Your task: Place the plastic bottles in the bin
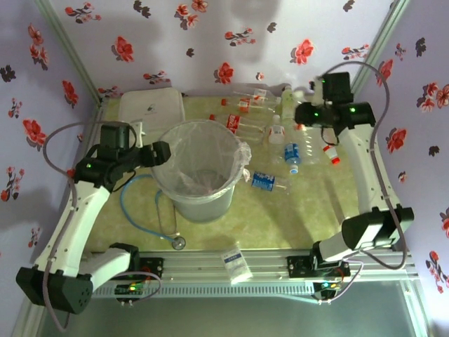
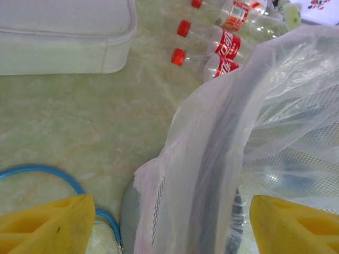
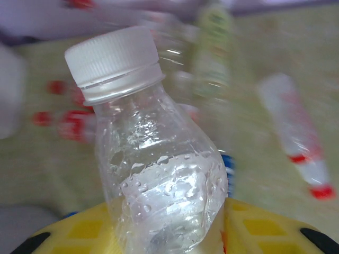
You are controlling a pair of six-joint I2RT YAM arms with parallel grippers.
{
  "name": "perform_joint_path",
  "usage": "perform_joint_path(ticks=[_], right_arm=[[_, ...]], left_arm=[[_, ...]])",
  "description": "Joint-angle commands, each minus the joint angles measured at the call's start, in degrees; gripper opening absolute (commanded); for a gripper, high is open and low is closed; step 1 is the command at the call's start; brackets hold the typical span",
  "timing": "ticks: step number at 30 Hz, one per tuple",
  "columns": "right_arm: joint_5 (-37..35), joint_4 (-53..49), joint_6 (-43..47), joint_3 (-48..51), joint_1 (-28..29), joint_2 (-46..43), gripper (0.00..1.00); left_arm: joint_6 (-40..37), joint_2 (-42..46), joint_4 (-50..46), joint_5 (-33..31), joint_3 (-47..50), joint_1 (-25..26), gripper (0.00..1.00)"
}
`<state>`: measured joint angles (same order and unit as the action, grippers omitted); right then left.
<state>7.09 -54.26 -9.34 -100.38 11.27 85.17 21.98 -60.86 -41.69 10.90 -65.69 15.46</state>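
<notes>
Blurring smears all that lies behind the white-capped bottle (image 3: 159, 159) in the right wrist view, where red smudges and one red-capped bottle (image 3: 296, 143) are barely readable. The right hand (image 3: 169, 235) is cut off by the frame's bottom edge, its yellow fingers (image 3: 265, 230) closed on that bottle's body, which has water drops inside.

From above, the right hand (image 1: 302, 112) sits behind and right of the bin (image 1: 196, 168). Its bottle cannot be told from the cluster there.

Counted: one bin, two hands, and about eight bottles (image 1: 276, 131) on the bench (image 1: 316, 217). All of them lie behind or right of the bin, and the far ones overlap too much for a sure count. Two blue-labelled bottles (image 1: 265, 182) lie nearest the bin's right side.

The left wrist view alone shows three red caps (image 2: 184, 27) clearly, behind the bin beside a white box (image 2: 63, 37). It also shows the left hand (image 2: 172, 217) spread wide, a finger on each side of the bagged rim. From above, this hand (image 1: 160, 153) is at the bin's left rim.
</notes>
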Motion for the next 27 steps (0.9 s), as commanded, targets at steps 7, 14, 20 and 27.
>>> perform_joint_path(ticks=[7,14,20,27], right_arm=[[8.8,1.3,-4.4,-20.2,19.0,3.7,0.31],[11.7,-0.5,-4.1,-29.9,29.4,12.1,0.32],[8.3,-7.1,-2.6,-33.2,36.6,19.8,0.32],[3.0,-11.1,-3.0,-31.0,40.8,24.2,0.33]], left_arm=[[0.3,-1.6,2.5,-1.1,-0.3,2.3,0.74],[1.4,-0.7,3.9,-1.2,0.0,2.5,0.72],[3.7,0.9,6.2,-3.4,1.3,2.5,0.7],[4.1,3.0,5.6,-6.9,0.7,2.4,0.67]])
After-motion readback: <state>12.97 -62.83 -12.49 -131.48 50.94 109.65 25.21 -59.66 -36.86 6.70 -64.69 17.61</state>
